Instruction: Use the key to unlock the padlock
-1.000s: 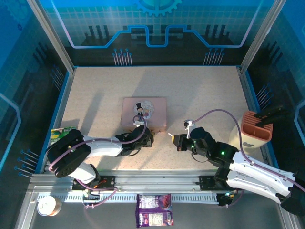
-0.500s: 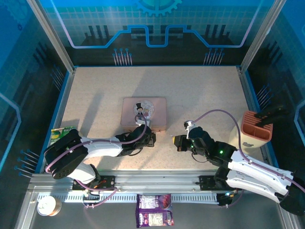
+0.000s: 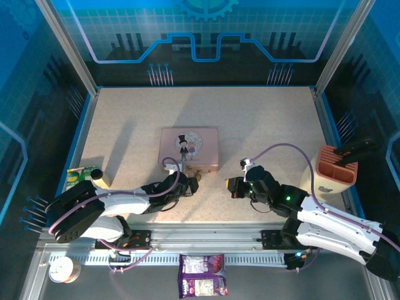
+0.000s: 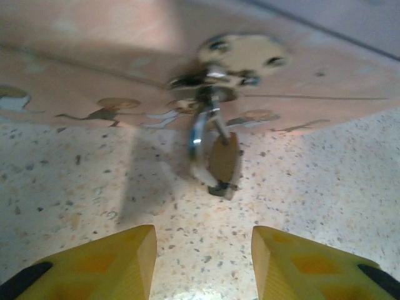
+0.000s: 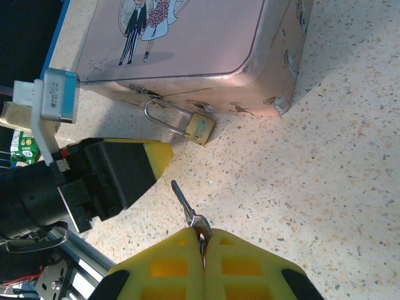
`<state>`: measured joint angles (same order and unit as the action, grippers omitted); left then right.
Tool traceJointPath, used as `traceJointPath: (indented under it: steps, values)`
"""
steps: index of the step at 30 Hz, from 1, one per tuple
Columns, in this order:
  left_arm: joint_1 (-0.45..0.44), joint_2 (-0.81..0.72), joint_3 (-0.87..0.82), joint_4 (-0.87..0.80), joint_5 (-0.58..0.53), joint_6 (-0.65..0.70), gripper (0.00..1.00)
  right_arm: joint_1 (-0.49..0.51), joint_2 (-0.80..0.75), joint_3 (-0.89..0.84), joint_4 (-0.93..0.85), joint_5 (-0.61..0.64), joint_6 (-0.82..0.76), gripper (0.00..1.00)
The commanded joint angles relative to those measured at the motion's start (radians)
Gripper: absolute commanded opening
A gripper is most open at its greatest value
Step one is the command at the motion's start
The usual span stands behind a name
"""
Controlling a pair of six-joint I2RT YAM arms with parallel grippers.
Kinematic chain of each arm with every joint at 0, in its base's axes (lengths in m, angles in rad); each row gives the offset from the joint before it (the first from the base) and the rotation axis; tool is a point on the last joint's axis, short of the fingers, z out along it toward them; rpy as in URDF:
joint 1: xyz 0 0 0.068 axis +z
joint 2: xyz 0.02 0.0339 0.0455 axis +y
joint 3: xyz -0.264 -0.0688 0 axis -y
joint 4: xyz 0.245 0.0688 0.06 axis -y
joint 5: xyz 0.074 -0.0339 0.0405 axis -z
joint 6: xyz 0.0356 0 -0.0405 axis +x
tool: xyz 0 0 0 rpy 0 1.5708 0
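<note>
Right gripper (image 5: 202, 240) is pinched shut on the key (image 5: 187, 209), blade poking out toward 11 o'clock. Left gripper (image 4: 203, 250) has its jaws apart and empty. The padlock (image 4: 222, 164) is at 12 o'clock just ahead of it, hooked on the pink tin (image 4: 75, 81)'s hasp. I reckon we're at steady-the-lock: left should close on the brass body, then I line the key up with the keyhole.

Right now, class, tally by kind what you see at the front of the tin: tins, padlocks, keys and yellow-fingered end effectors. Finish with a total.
pink tin: 1
padlock: 1
key: 1
end effectors: 2, left end effector and right end effector
Total: 5
</note>
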<state>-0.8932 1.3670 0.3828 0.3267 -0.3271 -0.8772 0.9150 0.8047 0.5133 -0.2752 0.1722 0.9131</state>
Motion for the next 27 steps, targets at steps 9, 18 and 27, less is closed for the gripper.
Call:
traceJointPath:
  steps: [9,18,27]
  values:
    - [0.005,0.217,0.063,0.232,-0.083,-0.078,0.47,-0.003,-0.056,-0.01,0.005,0.002,0.017,0.0]
    - [0.017,0.285,0.118,0.227,-0.096,-0.074,0.37,-0.004,-0.069,-0.004,-0.022,0.008,0.012,0.0]
    - [0.015,0.23,0.08,0.193,-0.088,-0.091,0.24,-0.003,-0.031,0.002,0.004,-0.005,0.005,0.0]
